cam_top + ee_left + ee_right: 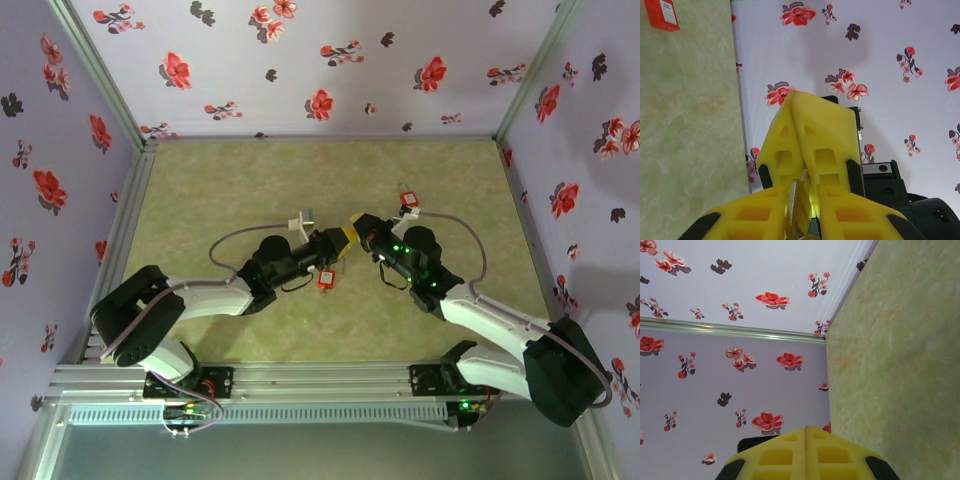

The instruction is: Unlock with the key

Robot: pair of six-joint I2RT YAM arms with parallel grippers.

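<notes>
Squarely, key (799, 212) between left gripper (804, 194) fingers

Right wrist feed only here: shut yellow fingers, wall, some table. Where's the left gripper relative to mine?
Observer: Top view puts the left gripper tip to tip with the right gripper, mid-table.
Operator: Holding anything?
Observer: Its wrist view shows a thin brassy piece clamped in it; what it is, I cannot tell.
Operator: Anything red around?
Observer: A far red tag lies just beyond the right gripper; a near red tag shows close by the left gripper.
</notes>
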